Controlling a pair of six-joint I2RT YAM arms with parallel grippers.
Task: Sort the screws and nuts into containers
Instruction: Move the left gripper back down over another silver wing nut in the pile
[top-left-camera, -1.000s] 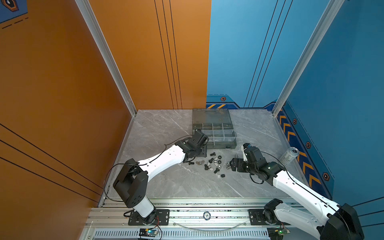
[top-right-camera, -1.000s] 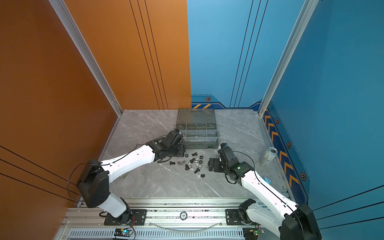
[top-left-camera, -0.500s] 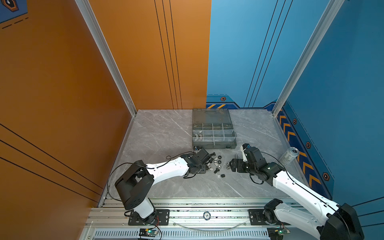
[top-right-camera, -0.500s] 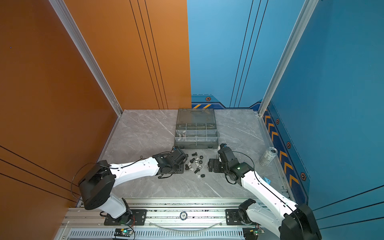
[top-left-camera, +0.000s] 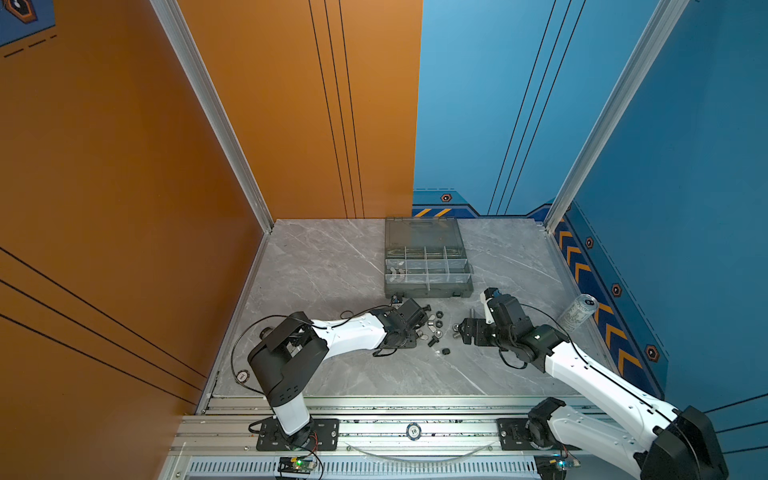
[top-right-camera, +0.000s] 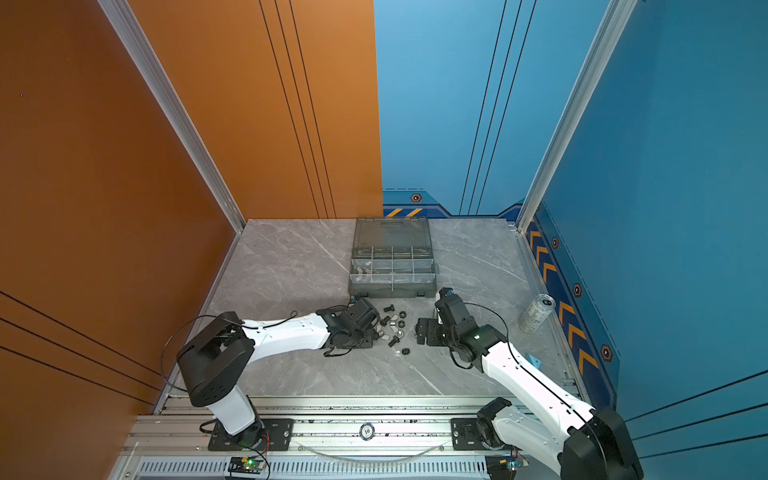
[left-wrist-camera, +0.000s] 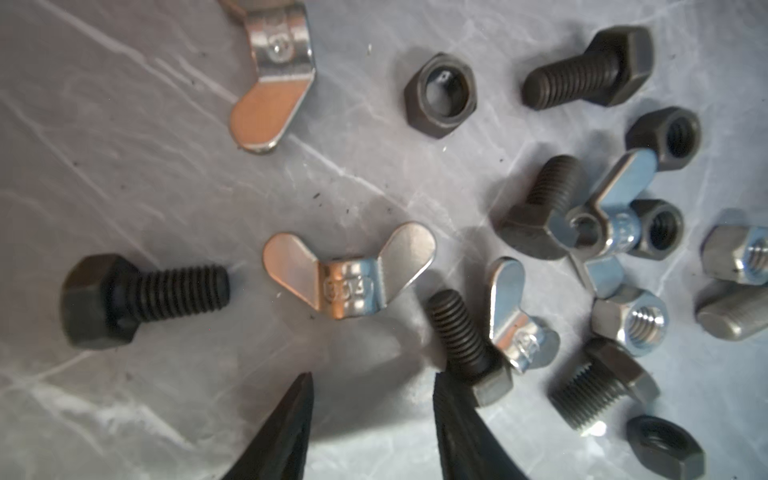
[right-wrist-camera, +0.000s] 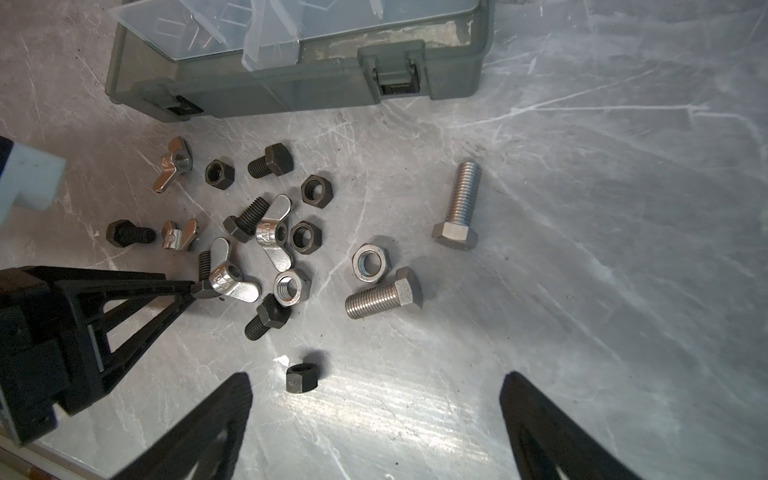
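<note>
L gripper (left-wrist-camera: 372, 382): I see fingers apart, nothing btwn them. One tip is against a black screw (left-wrist-camera: 457, 328), w/ a wing nut (left-wrist-camera: 349, 278) just ahead. In both top views the wrist hides its tips. The pile of screws and nuts (top-left-camera: 434, 322) lies on the table (top-left-camera: 332, 266) in front of the organizer box (top-left-camera: 428, 289); I can't ID the box contents. R gripper (right-wrist-camera: 376, 378): fingers wide apart, empty, black nut (right-wrist-camera: 301, 376) just off one tip. Can (top-left-camera: 577, 311) stands far right, well apart.

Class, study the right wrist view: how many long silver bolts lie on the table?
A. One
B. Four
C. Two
C: one long silver bolt lies off by itself, and a second long silver bolt lies beside a silver hex nut.
</note>
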